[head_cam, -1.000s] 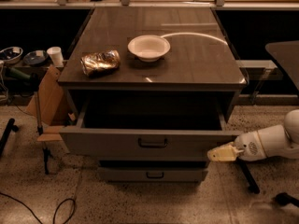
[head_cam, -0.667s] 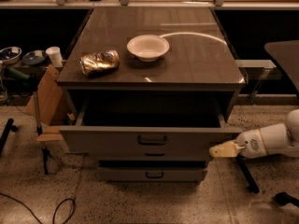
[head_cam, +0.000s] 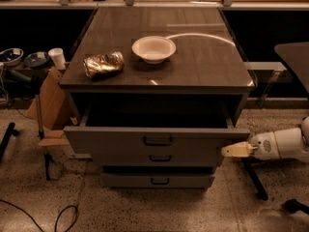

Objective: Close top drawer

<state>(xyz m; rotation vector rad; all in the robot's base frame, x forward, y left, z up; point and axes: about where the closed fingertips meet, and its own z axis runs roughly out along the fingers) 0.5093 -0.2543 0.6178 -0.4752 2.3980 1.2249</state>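
The top drawer point(head_cam: 111, 145) of the grey cabinet is pulled well out, and its deep box is open and dark inside. Its front carries a dark bail handle point(head_cam: 158, 140) at the centre. My gripper point(head_cam: 235, 150) is low on the right on a white arm, pointing left. Its cream tips are pressed together, at the right end of the drawer front and level with the front's lower half. It holds nothing.
A white bowl point(head_cam: 154, 48) and a crumpled shiny bag point(head_cam: 103, 63) lie on the cabinet top point(head_cam: 203, 66). Two shorter drawers point(head_cam: 159, 180) sit below the top one. A cardboard box point(head_cam: 48, 100), a cup point(head_cam: 57, 58) and cables lie at left. A black stand leg point(head_cam: 252, 178) is below my arm.
My gripper has moved slightly toward the cabinet and shifted a little right beside the drawer's right end. The top drawer is less far open.
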